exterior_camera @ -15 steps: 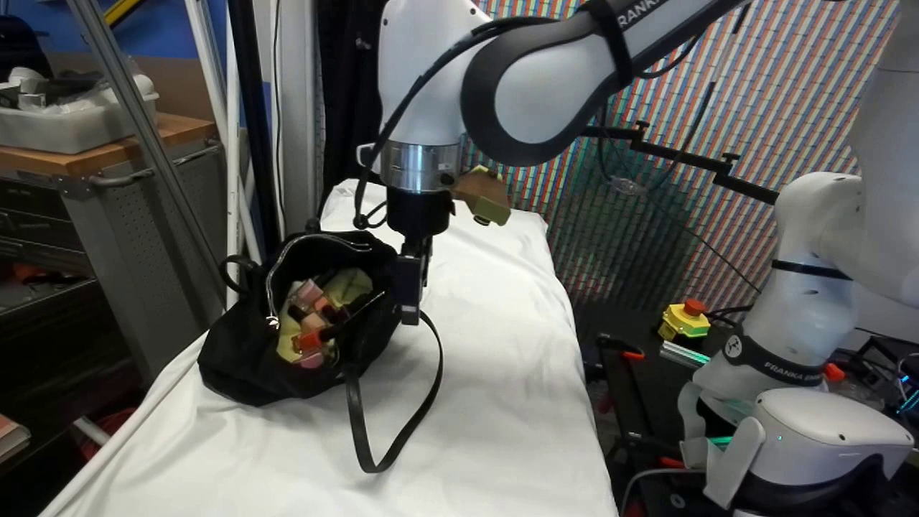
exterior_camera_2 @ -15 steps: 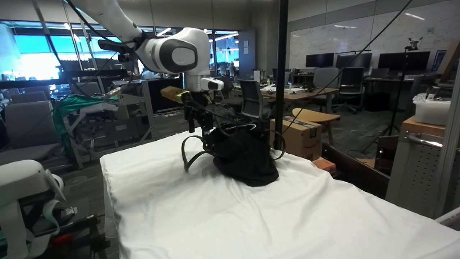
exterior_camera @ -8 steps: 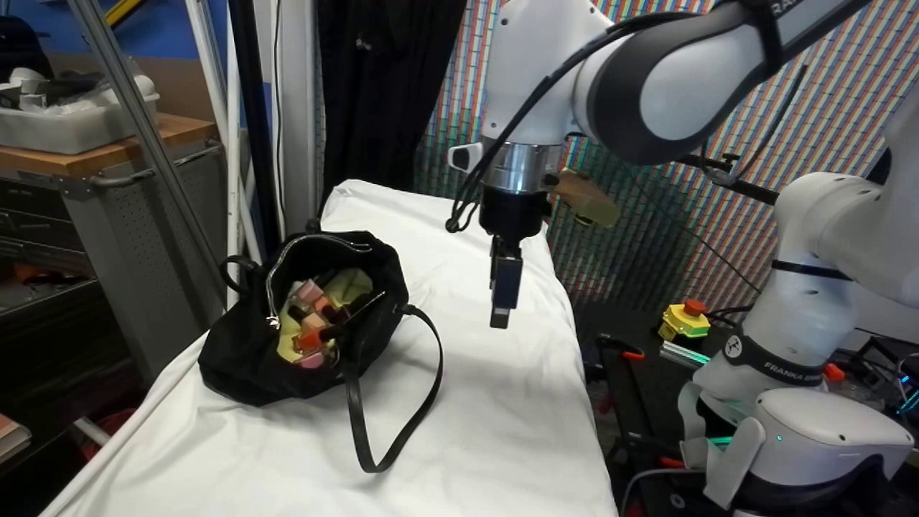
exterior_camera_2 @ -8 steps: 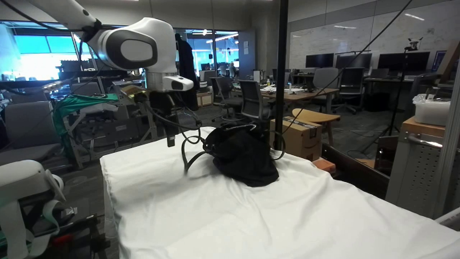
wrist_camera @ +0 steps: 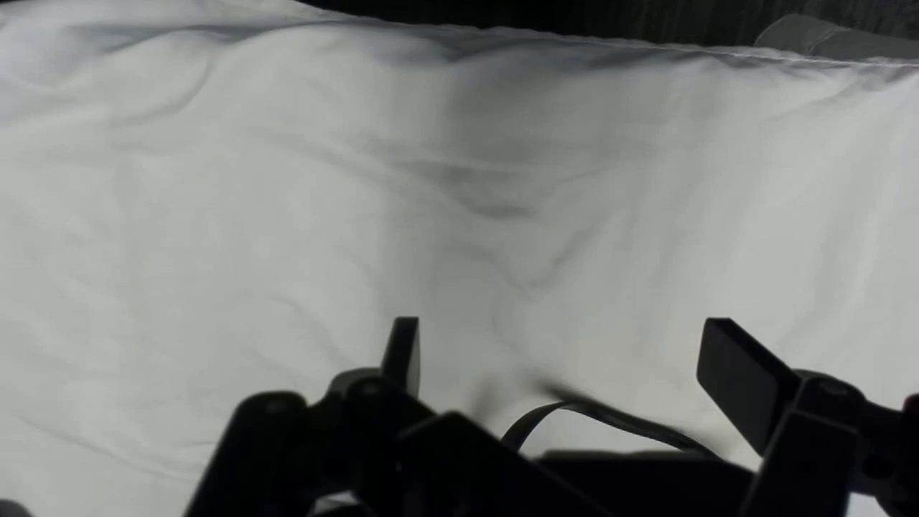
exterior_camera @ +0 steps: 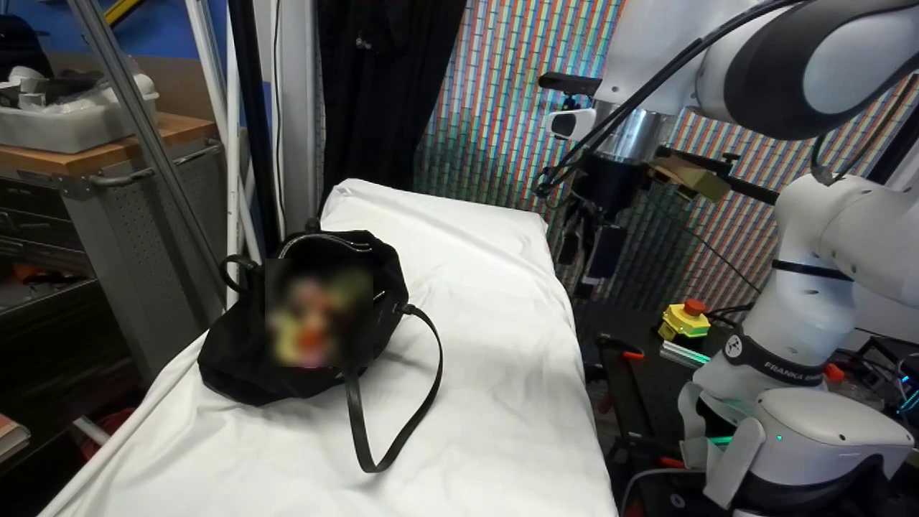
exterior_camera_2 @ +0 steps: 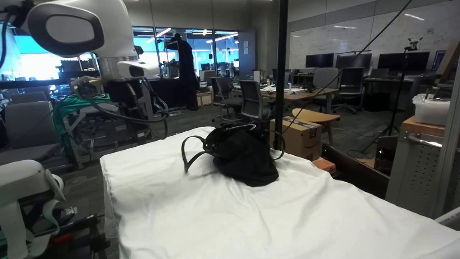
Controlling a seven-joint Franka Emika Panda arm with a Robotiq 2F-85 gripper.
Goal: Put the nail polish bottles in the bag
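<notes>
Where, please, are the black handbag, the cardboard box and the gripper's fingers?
Black handbag (exterior_camera_2: 247, 159), in an exterior view: side of its body.
Cardboard box (exterior_camera_2: 296, 142), in an exterior view: a side panel.
Fingers (wrist_camera: 745, 384), in the wrist view: one finger's flat face.

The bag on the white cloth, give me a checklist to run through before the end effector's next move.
1. End effector open and holding nothing: ok, its fingers stand wide apart.
2. End effector clear of the bag: ok, they are apart in both exterior views.
3. Strap not caught: ok, well apart from the end effector in an exterior view.
4. Bottles inside the bag: cannot tell, only blurred coloured patches show there.
5. Bag's inside visible in the wrist view: not ok, mostly cloth shows.
</notes>
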